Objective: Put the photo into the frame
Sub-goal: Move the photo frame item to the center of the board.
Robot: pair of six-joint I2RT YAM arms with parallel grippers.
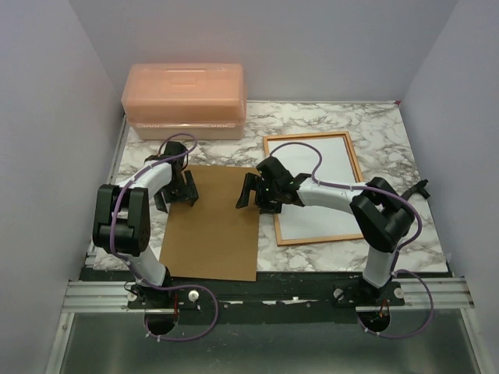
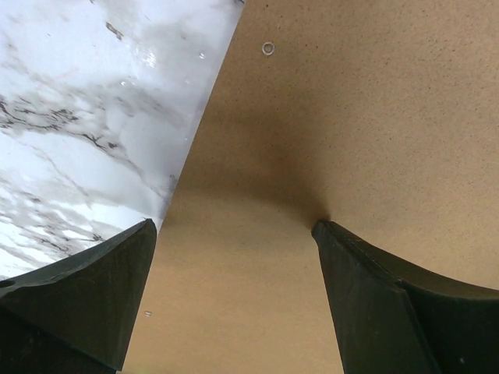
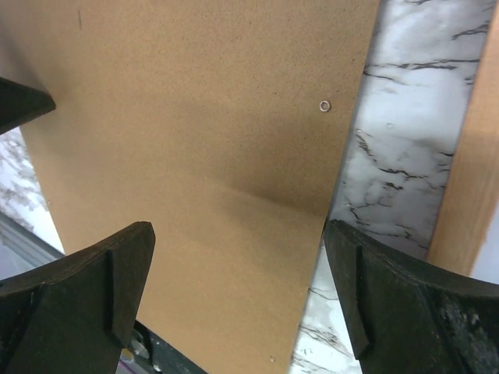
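Note:
The frame (image 1: 357, 167) lies flat on the right half of the marble table, its narrow orange-wood border around a plain white sheet (image 1: 327, 167) that looks like the photo lying white side up; no print shows. A brown backing board (image 1: 214, 234) lies flat in the middle. My left gripper (image 1: 178, 191) is open and low over the board's far left edge (image 2: 351, 117), straddling that edge with nothing between its jaws (image 2: 234, 226). My right gripper (image 1: 256, 199) is open over the board's right edge (image 3: 195, 117), also holding nothing (image 3: 238, 227). The frame's wooden edge (image 3: 468, 156) shows at the right.
A translucent orange plastic box (image 1: 185, 100) stands at the back left of the table. Grey walls close in on both sides. A metal rail (image 1: 265, 294) carries the arm bases at the near edge, and the board's near end reaches it.

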